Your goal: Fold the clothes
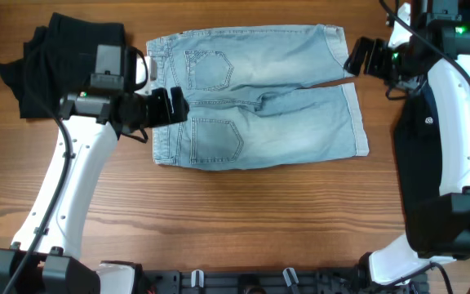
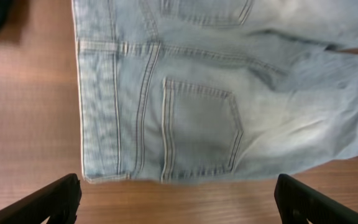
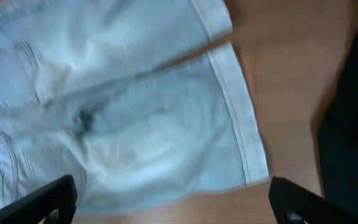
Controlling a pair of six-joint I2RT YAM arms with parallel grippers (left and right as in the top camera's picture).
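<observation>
Wooden table (image 1: 259, 212), denim shorts (image 1: 261, 110) spread flat

Shorts (image 1: 259, 94) x1, blk garments x2 — grippers (image 1: 178, 106) (image 1: 352, 59) x2

The overhead camera looks straight down on the table (image 1: 243, 220) from well above, taking in the whole denim shorts (image 1: 251, 98). The left wrist camera rides by the left gripper (image 1: 172, 104) at the shorts' waistband end. It looks down from close on the waistband (image 2: 98, 112) and the back pocket (image 2: 201, 127) on the robot's side. The right wrist camera, by the right gripper (image 1: 357, 57) at the shorts' hem end, looks down closely on the leg hems (image 3: 241, 118). Both wrist views share the shorts' crotch seam (image 2: 278, 74).
</observation>
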